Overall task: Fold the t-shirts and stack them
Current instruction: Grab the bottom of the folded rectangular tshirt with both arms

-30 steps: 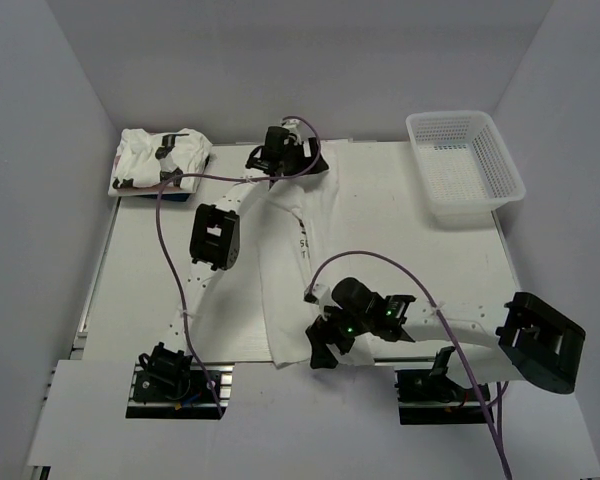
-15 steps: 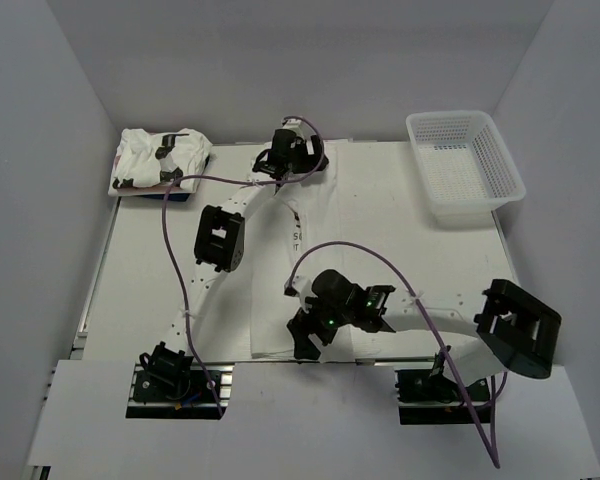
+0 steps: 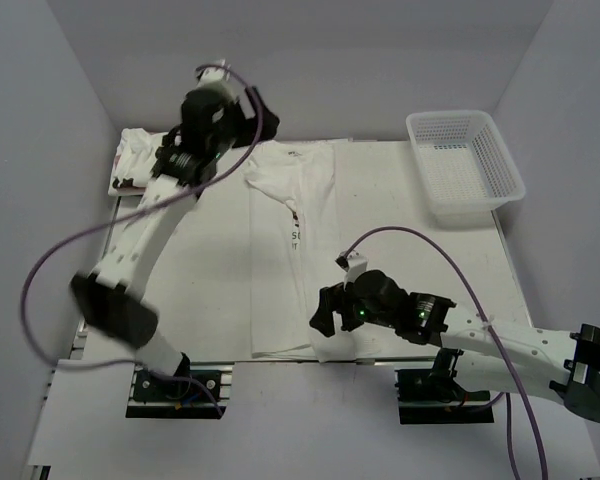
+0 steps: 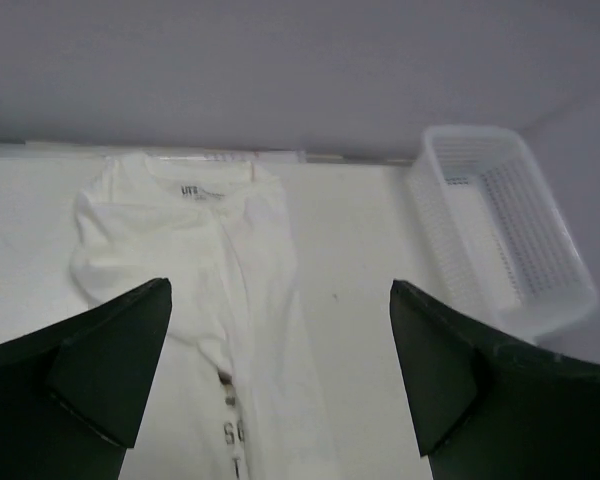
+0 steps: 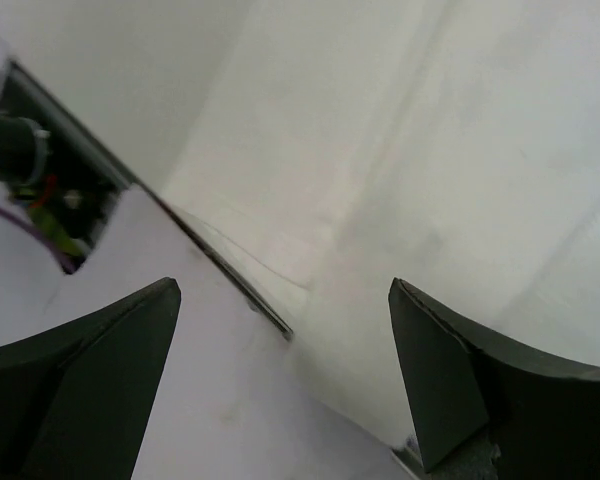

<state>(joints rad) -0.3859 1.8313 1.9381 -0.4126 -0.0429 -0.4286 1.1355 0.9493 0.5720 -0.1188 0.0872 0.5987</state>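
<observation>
Passable over bare table (image 3: 410,240) btwn flat t-shirt (image 3: 280,290) & basket (image 3: 465,165) at far right; far-left corner blocked by shirt pile (image 3: 130,155) w/ left arm (image 3: 145,225) slanting above.

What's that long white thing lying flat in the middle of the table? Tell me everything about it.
It is a white cloth t-shirt, soft and slightly creased, apparently folded lengthwise into a long strip. It lies flat on the table, neck toward the far edge, hem at the near edge. A neck label and some dark lettering show. The right gripper hangs open at its near hem corner; contact cannot be told.
</observation>
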